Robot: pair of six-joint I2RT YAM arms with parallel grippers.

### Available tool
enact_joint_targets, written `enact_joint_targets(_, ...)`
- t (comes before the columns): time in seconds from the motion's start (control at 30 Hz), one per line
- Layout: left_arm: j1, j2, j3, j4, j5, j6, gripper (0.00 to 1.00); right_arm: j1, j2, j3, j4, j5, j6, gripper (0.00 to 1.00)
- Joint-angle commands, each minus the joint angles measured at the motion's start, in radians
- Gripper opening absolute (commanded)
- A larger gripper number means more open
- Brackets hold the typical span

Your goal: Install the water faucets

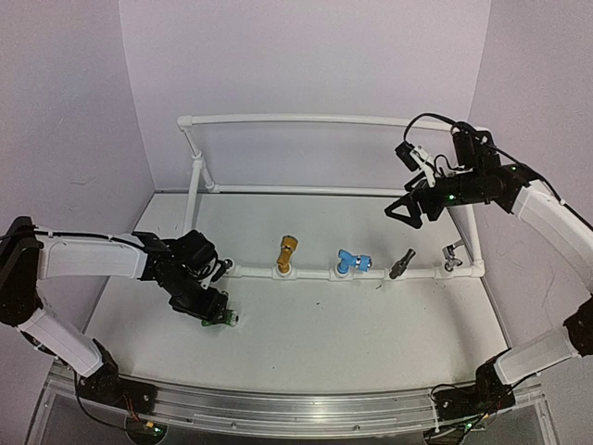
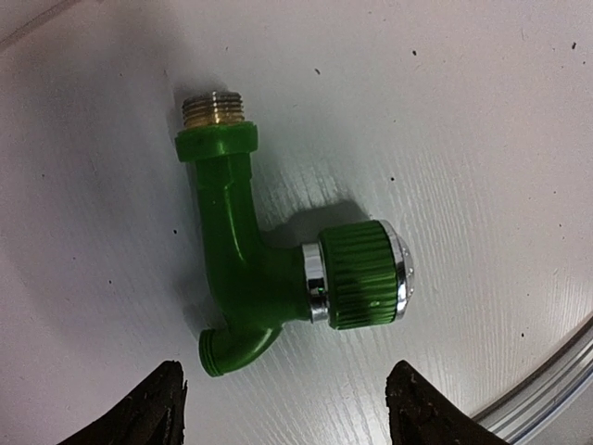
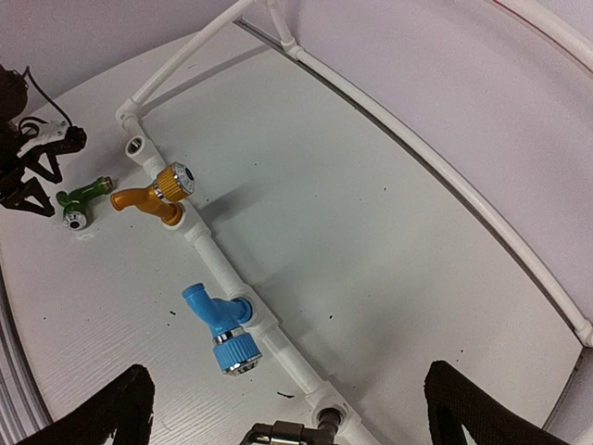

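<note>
The green faucet (image 2: 269, 278) lies flat on the white table, its brass thread pointing away and its ribbed knob to the right. My left gripper (image 2: 287, 408) hovers open just short of it, nothing between the fingers. From above, the left gripper (image 1: 211, 311) covers most of the green faucet (image 1: 225, 320). On the front pipe (image 1: 315, 273) stand the golden-orange (image 1: 287, 250), blue (image 1: 349, 262), dark grey (image 1: 402, 263) and silver (image 1: 451, 252) faucets. My right gripper (image 1: 408, 211) hangs wide open and empty high above the pipe's right part.
The white pipe frame (image 1: 324, 120) rises at the back and sides. An open socket (image 3: 139, 148) sits at the pipe's left end, beside the golden-orange faucet (image 3: 153, 193). A metal rail (image 1: 296, 413) runs along the near edge. White walls enclose the table.
</note>
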Motion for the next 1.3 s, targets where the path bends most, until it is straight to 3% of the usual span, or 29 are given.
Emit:
enact_joint_targets(0.0,-0.007,-0.004,0.007,0.076,-0.048,0.036,0.74,0.004,-0.021,0.031,-0.013,-0.021,-0.024,0.98)
enact_joint_targets(0.3,-0.018,0.112,0.061,0.046,0.007,0.058,0.75,0.003,-0.016,0.044,-0.035,-0.022,-0.048,0.98)
enact_joint_targets(0.5,-0.022,0.203,0.110,0.026,0.013,0.091,0.89,0.004,-0.019,0.033,-0.035,-0.022,-0.055,0.98)
enact_joint_targets(0.63,-0.033,0.246,0.143,0.001,-0.010,0.096,0.70,0.004,-0.017,0.031,-0.034,-0.021,-0.063,0.98)
enact_joint_targets(0.77,-0.053,0.237,0.153,-0.005,0.002,0.086,0.59,0.003,-0.005,0.042,-0.034,-0.029,-0.065,0.98)
enact_joint_targets(1.27,-0.133,0.315,0.286,-0.046,-0.116,-0.091,0.56,0.004,-0.017,0.057,-0.032,-0.057,-0.063,0.98)
